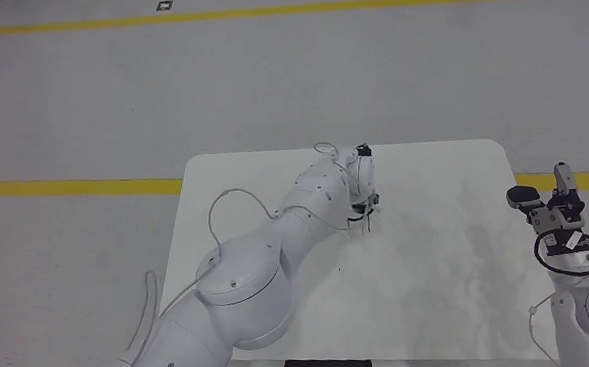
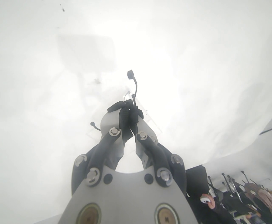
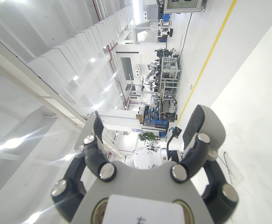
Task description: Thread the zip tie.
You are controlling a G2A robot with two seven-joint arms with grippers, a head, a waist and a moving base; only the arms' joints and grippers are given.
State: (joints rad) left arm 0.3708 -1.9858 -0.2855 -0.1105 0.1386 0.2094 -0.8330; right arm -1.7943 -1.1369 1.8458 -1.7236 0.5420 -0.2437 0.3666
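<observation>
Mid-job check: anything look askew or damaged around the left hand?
One thing: on the left hand, the black wrap on a fingertip looks ragged, with a loose flap sticking out sideways beside the pinched zip tie. It might snag the tie. Otherwise nothing stands out.

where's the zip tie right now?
The zip tie is pinched in the shut jaws of the left gripper, head end poking out past them, over the white table near its middle in the top view.

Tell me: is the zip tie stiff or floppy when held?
Probably springy, not limp: the zip tie curves yet stands free beyond the left gripper. Likely very light, being so thin; its tip may wobble.
</observation>
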